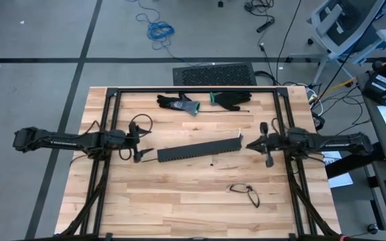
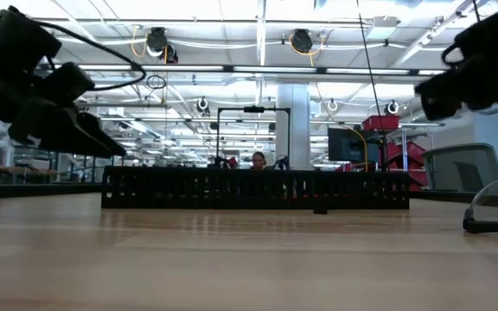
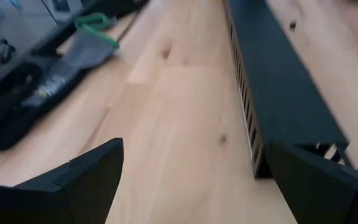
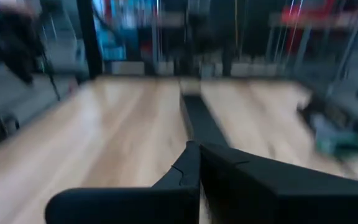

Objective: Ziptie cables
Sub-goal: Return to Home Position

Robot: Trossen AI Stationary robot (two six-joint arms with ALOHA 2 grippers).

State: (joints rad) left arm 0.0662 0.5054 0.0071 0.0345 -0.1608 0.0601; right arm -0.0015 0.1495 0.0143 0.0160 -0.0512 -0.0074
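Dark-framed glasses [image 1: 245, 193] lie on the wood toward the near right; no gripper touches them. In the low view the glasses [image 2: 495, 212] show at the right edge. A long black slotted duct [image 1: 200, 148] lies flat across the table's middle. My left gripper [image 1: 141, 142] hovers just off the duct's left end, its fingers open wide with nothing between them [image 3: 197, 186]. My right gripper [image 1: 249, 143] hangs shut just off the duct's right end [image 4: 194, 158], above the table.
Two gloves lie near the far edge: a dark one with a grey, green-edged cuff [image 1: 179, 102] and a black one [image 1: 233, 100]. A black frame rail [image 1: 193, 90] runs along the far edge. Bare wood [image 1: 179, 194] lies near the front.
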